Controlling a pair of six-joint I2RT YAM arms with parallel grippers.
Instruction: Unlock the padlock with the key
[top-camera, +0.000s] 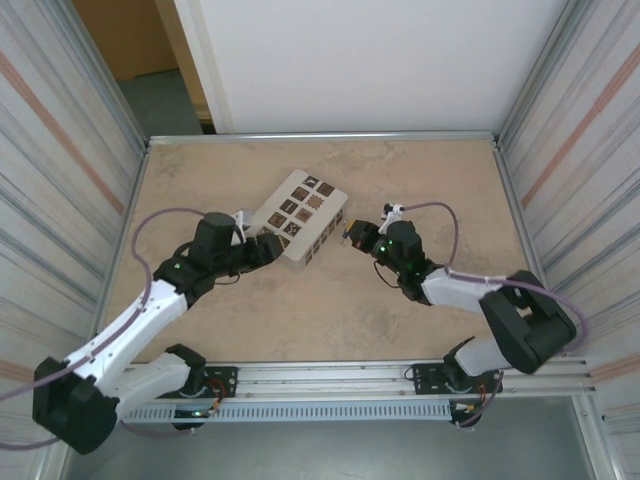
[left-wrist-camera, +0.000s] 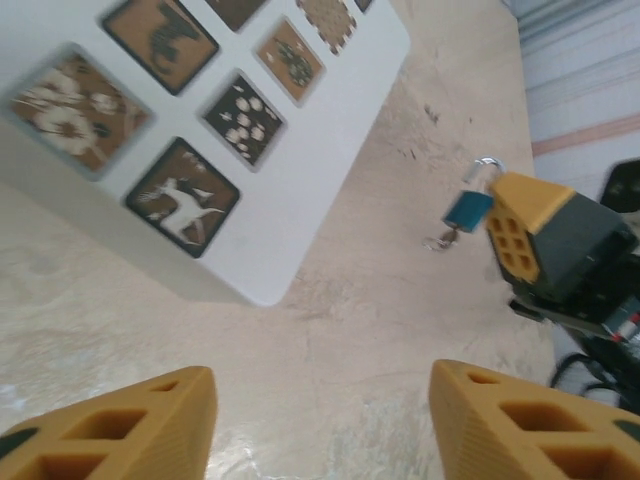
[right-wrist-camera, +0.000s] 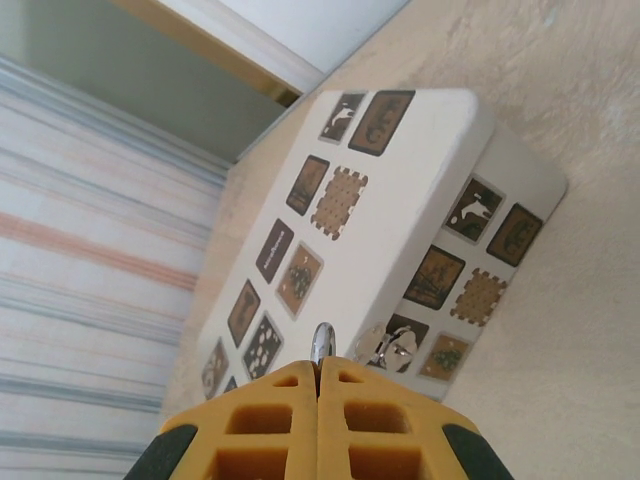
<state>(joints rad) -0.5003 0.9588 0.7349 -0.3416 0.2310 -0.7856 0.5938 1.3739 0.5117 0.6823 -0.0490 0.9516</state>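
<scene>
While right gripper (right-wrist-camera: 320, 368) pinches one padlock (left-wrist-camera: 467, 208) | one key (left-wrist-camera: 441, 240) | one box (left-wrist-camera: 300, 190)

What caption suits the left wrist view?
Open left gripper faces the blue padlock in the right gripper, beside a white patterned box.

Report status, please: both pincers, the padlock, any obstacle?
Left pincer open, empty. Right pincer shut on padlock, key at its bottom end. White box close beside both pincers.
</scene>
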